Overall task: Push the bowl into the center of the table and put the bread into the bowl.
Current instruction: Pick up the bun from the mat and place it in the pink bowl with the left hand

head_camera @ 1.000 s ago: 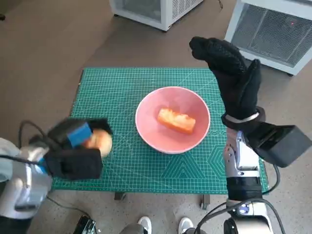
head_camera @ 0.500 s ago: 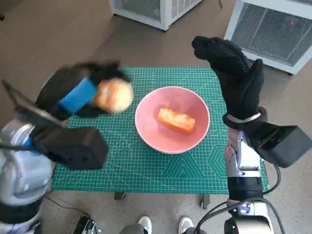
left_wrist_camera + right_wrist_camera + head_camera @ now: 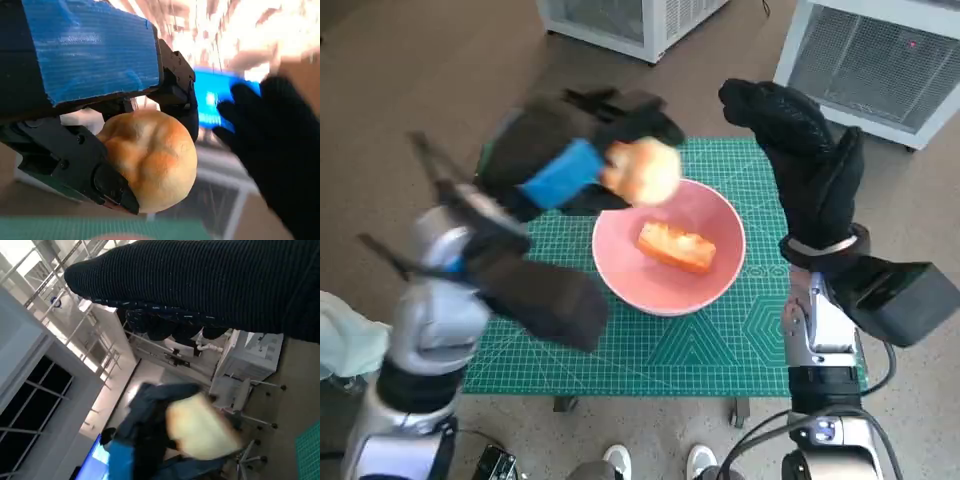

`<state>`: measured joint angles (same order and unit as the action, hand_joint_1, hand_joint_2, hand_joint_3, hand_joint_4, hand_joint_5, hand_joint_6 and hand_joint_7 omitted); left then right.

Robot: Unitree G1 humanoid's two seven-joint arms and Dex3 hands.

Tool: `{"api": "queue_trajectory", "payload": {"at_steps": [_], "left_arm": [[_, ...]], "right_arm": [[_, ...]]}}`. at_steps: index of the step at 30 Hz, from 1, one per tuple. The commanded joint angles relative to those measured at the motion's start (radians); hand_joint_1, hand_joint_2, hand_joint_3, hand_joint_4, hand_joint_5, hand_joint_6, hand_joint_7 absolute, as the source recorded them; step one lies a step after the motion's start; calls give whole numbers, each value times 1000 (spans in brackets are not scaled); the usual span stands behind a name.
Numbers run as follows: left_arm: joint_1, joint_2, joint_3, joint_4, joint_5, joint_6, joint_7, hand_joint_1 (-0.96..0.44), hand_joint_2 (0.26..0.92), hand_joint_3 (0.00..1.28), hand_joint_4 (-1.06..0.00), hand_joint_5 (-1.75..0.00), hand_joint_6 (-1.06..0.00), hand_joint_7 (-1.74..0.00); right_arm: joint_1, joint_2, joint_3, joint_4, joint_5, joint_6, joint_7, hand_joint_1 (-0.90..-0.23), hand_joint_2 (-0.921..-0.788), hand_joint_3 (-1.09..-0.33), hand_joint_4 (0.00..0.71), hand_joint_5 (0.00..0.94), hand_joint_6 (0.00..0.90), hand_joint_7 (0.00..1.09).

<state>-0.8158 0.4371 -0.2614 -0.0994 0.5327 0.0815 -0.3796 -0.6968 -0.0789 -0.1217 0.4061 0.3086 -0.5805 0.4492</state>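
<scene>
The roll [image 3: 642, 172] is up in the air, gripped by the left hand [image 3: 570, 160], hanging over the bowl's [image 3: 620, 265] far-left rim and not yet over the hollow. The left wrist view shows the roll [image 3: 150, 157] wedged between the black fingers [image 3: 107, 182] and the thumb of that hand [image 3: 85, 55], fingers closed round it. The bowl sits about mid-mat [image 3: 720, 350], and one long piece of bread [image 3: 676, 246] already lies inside. The right hand [image 3: 800, 160] is raised just beside the bowl's right rim, holding nothing; its fingers look loosely together, though I cannot tell exactly.

Here's the danger: let go now and the roll likely strikes the rim, bouncing out onto the mat or off the table's far edge. The arm is blurred, so it's moving fast; a release on the fly could fling the roll past the bowl. A low descent might knock the rim and shove the bowl off centre. A round roll landing on the piece inside could tip out.
</scene>
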Motion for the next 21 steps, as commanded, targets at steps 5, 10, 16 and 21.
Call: {"api": "queue_trajectory", "payload": {"at_steps": [5, 10, 16, 21], "left_arm": [[-25, -54, -76, 181, 34, -59, 27, 2, 911, 14, -817, -1084, -668, -1066], [-21, -80, -102, 279, 33, -103, 47, 2, 918, 15, -799, -1089, -648, -1102], [-7, -109, -114, 350, -1, -79, -9, 0, 888, 106, -572, -936, -481, -952], [28, -111, -101, 303, -33, -31, -67, -104, 843, 36, -335, -173, -371, -220]], "right_arm": [[35, -13, -10, -14, -1, 17, -9, -704, -921, -751, 203, 4, 76, 464], [44, -13, -12, -26, -1, 21, -13, -707, -921, -749, 205, 5, 79, 461], [52, -11, -10, -30, -8, 18, -21, -701, -921, -748, 206, 4, 80, 455], [55, -14, -13, -31, -5, 19, -24, -700, -921, -745, 207, 4, 80, 449]]}}
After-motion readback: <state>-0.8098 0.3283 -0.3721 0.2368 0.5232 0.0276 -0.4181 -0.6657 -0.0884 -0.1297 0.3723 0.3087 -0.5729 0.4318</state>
